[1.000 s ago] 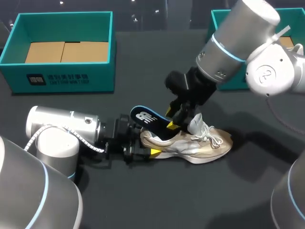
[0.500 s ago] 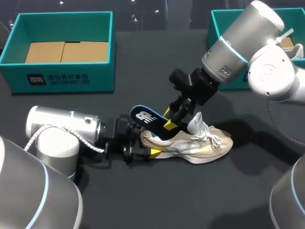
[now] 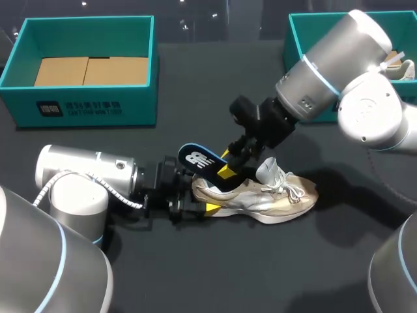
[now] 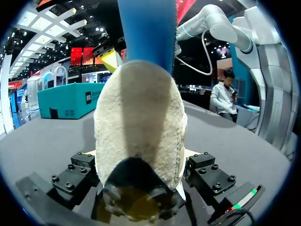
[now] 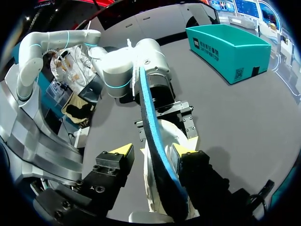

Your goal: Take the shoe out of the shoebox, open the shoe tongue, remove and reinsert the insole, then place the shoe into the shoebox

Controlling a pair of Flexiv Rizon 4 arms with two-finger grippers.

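Two teal shoeboxes stand at the far side of the table [image 3: 195,280], well apart. The left shoebox [image 3: 85,104] is open, with two brown cardboard flaps [image 3: 91,70] lying flat inside and a dark square mark with white print on its front wall. The right shoebox [image 3: 294,39] is mostly hidden behind the right arm [image 3: 332,72].

One shoe [image 3: 273,199] sits on its sole on the dark matte table, nearer the robot than both boxes. It is a cream and beige sneaker of mesh and suede-like panels, with loose white laces [image 3: 287,189] and a fleecy heel collar.

One insole [image 3: 199,160], blue, thin and curved, bears a white logo on its heel end and slants up out of the shoe's opening.

The left gripper [image 3: 202,203] lies low on the table and clamps the shoe's heel from both sides. The right gripper [image 3: 228,168] straddles the insole with its fingers spread. In the right wrist view a gap shows between one yellow tip [image 5: 124,150] and the insole's edge, so it has no grip on it.
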